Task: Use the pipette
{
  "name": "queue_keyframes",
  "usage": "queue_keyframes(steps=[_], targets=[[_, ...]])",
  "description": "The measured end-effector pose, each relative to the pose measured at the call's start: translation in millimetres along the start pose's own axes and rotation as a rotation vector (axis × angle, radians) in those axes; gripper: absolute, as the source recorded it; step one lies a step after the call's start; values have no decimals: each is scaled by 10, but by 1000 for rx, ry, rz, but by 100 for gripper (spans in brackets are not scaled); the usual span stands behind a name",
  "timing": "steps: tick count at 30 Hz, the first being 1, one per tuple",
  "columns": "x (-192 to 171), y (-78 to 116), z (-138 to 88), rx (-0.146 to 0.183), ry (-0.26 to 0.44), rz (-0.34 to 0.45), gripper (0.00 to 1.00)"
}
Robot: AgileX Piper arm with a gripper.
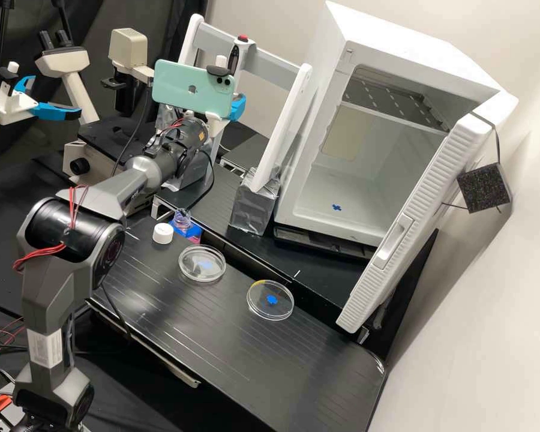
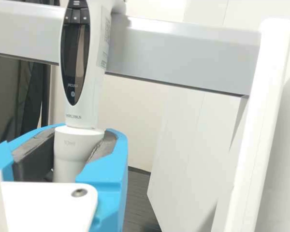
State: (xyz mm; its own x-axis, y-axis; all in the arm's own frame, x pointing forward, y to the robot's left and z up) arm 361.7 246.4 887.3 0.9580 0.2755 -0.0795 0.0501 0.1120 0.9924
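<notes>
The claw (image 1: 238, 108) clamps the pipette (image 2: 80, 92); one dish (image 1: 192, 271) lies near the bottle (image 1: 182, 219) of pink liquid, another dish (image 1: 282, 307) farther off.

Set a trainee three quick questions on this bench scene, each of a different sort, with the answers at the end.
1. True or false: the door of the white cabinet is closed.

2. Multiple choice: what do the jaws hold?
A) a phone
B) the pipette
C) a bottle cap

3. Fill in the blank: of the two clear dishes on the bench, the one nearer the cabinet has a ____ mark within its outline.

Key: 1. False; 2. B; 3. blue
</notes>
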Motion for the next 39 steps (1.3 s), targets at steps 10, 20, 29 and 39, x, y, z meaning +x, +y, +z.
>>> queue_keyframes(steps=[10,20,29,39], targets=[[-96,70,-48,15,3,6,0],[-89,129,-47,48,-29,1,0],[-68,221,-104,39,-30,21,0],[-112,273,-81,52,-35,74,0]])
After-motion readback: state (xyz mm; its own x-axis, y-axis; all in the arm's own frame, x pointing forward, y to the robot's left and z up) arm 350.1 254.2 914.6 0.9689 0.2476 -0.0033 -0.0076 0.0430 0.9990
